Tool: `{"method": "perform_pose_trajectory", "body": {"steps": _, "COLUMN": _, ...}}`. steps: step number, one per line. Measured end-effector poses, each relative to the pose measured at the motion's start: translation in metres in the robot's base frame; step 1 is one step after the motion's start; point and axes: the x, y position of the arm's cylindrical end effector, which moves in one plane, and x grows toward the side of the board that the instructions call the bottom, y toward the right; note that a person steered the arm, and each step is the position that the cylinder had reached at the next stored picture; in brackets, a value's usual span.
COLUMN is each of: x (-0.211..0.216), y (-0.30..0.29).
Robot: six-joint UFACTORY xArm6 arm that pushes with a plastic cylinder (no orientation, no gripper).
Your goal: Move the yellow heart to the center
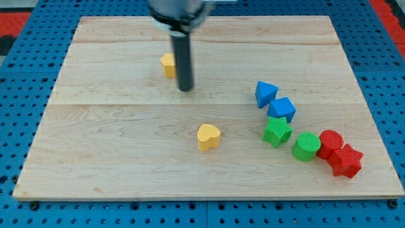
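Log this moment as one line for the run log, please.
my tip: beside yellow block, on its right | yellow heart: below tip, apart, untouched | other blocks: clustered at the view's right | wooden board

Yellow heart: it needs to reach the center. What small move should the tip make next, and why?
Probably bring my tip down toward the view's bottom, to just below the yellow heart. My tip now stands above and to the left of it, beside the other yellow block, touching nothing. The heart lies slightly below the board's middle, so it needs a short push upward from its underside.
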Motion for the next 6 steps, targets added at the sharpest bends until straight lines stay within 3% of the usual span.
{"method": "perform_pose_trajectory", "body": {"steps": 1, "x": 0.059, "y": 0.063}}
{"method": "perform_pose_trajectory", "body": {"steps": 3, "x": 0.135, "y": -0.004}}
{"method": "perform_pose_trajectory", "body": {"steps": 4, "x": 0.086, "y": -0.050}}
{"method": "perform_pose_trajectory", "body": {"steps": 5, "x": 0.054, "y": -0.050}}
{"method": "perform_pose_trajectory", "body": {"steps": 6, "x": 0.087, "y": -0.033}}
